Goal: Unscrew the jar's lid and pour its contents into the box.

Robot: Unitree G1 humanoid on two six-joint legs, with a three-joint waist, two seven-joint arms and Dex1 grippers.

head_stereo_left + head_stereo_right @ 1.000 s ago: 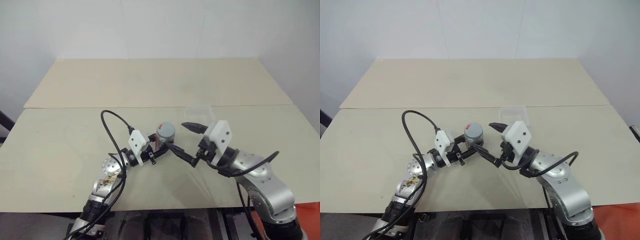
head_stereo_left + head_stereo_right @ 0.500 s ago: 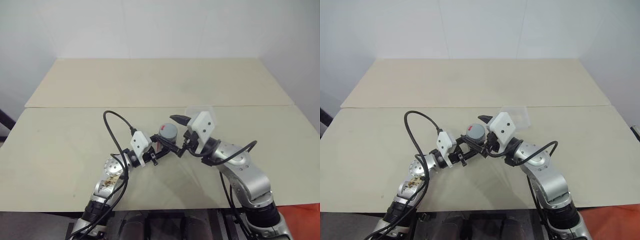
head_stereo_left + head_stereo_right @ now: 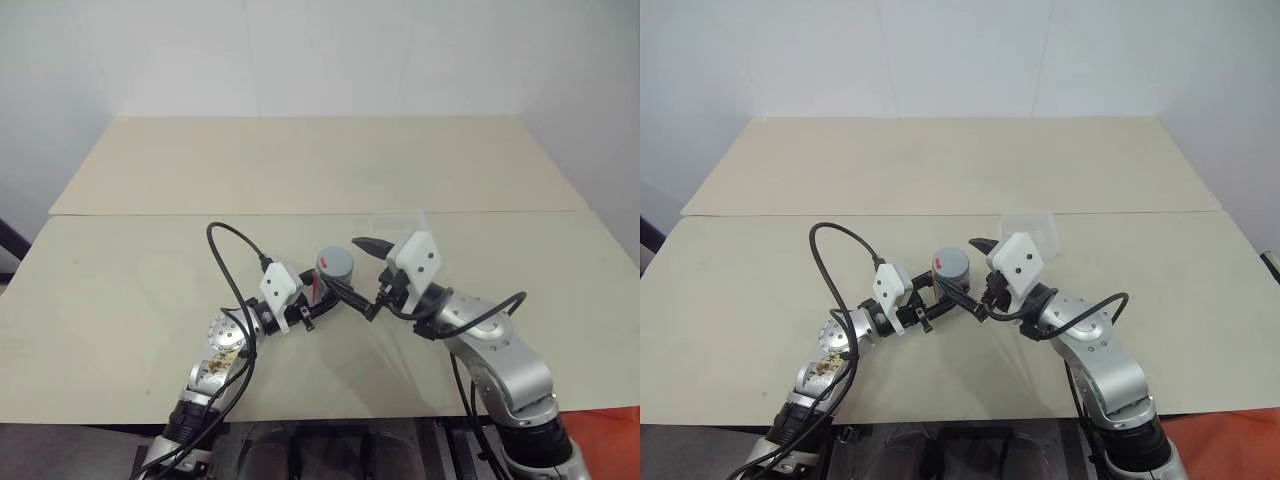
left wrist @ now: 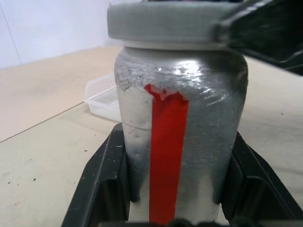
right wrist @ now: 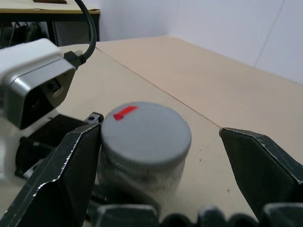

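So my left jaws (image 3: 322, 291) are clamped on the jar (image 4: 179, 118), pinching its body low down and holding it upright just above the bench (image 3: 130, 290), lid (image 5: 146, 130) still screwed on. My right jaws (image 5: 163, 165) are spread wide around the lid, one finger (image 5: 71, 170) touching or nearly touching its rim, the other well off to the far side. The trick here, I think: centre on the lid before closing, so both fingers land on the rim and not the jar's shoulder. Squeeze only the cap, keep the wrist in line with the jar's axis, then twist while the left side holds firm. The box (image 3: 398, 223) sits just behind, near enough for the pour later. Can't see the contents yet.
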